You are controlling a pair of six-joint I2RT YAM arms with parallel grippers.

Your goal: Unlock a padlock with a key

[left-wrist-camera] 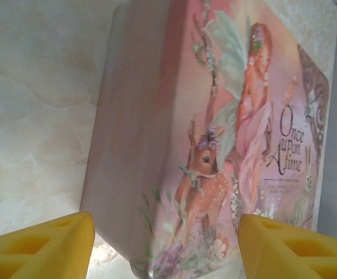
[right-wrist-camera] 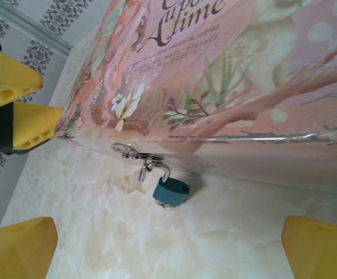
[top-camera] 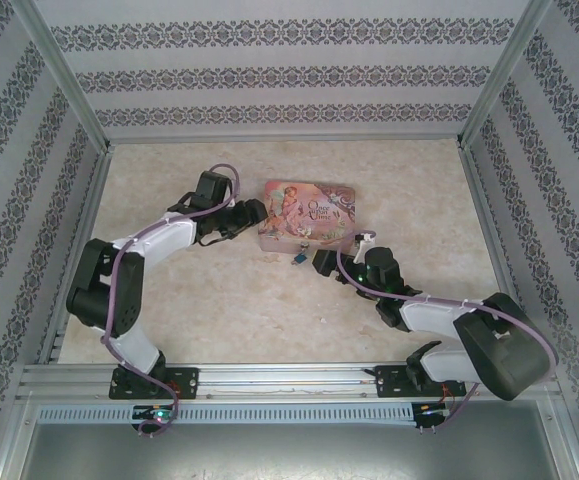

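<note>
Two grippers are both open with nothing held, the right one wide, the left one partway and closing. The left gripper (left-wrist-camera: 167, 244) is at 9 o'clock of the tin (top-camera: 309, 212). In its wrist view the yellow fingers (left-wrist-camera: 46, 247) straddle the tin's end, one at each side. I cannot tell whether they touch it. The right gripper (right-wrist-camera: 168, 247) is low over the table (top-camera: 219, 310), at about 3 o'clock of the padlock (right-wrist-camera: 170, 192) and close to it in the top view. In the right wrist view the padlock lies ahead of the open jaws, at 12 o'clock between the two fingertips and apart from both.

The padlock lies on the table at 6 o'clock of the tin, just beside its near wall. Its blue body rests on the table with the shackle (right-wrist-camera: 156, 168) pointing up toward the tin at about 1 o'clock. The shackle meets a small metal clasp (right-wrist-camera: 126, 151) on the tin's wall. A silvery bit shows at the body's lower end, too small to tell whether it is the key. The tin lies flat, lid up.
</note>
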